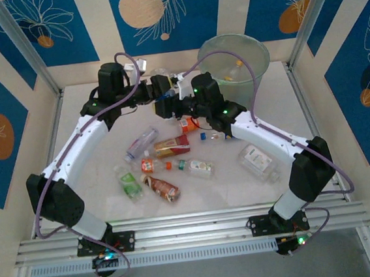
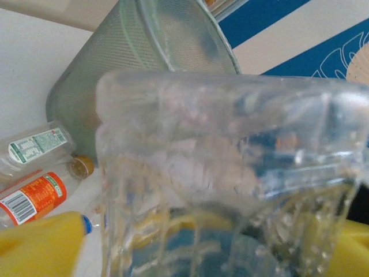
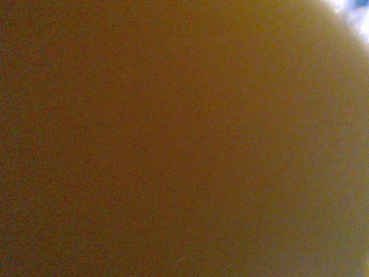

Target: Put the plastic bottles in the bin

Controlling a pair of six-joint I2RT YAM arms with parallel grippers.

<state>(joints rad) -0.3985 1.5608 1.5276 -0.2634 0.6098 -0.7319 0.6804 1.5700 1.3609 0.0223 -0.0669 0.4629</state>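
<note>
Small clear plastic bottles [image 1: 194, 168] with coloured labels and caps lie on their sides on the pale surface [image 1: 229, 188] between the two arms. Among them are a green-labelled bottle [image 1: 129, 182], a brown-labelled bottle [image 1: 163, 188], an orange-labelled bottle [image 1: 171, 145] and, apart to the right, a flattened clear bottle with a white label [image 1: 258, 161]. The tall round translucent grey-green plastic bin [image 1: 260, 72] stands upright at the far right of the surface, and a clear bottle with an orange cap [image 1: 234, 73] shows inside it. A crumpled clear bottle [image 2: 230, 173] sits between the yellow fingers [image 2: 40, 245] of the left hand [image 2: 213, 234], close before the left wrist camera. These fingers stand wide, at the two lower corners of that view, and the one at lower left is apart from the bottle's side. Behind, the bin rises, with a white-and-green-labelled bottle [image 2: 34, 144] and a barcoded orange bottle [image 2: 31, 199] lying near its base. From above, the left hand and the right hand [image 1: 188, 89] stand tip to tip just left of the bin. The right wrist view is an orange-brown blur close to the lens, so whether the right hand is wide, narrow or holding anything cannot be told. Blue wall panels with leaf motifs [image 1: 166, 12] enclose the surface.
</note>
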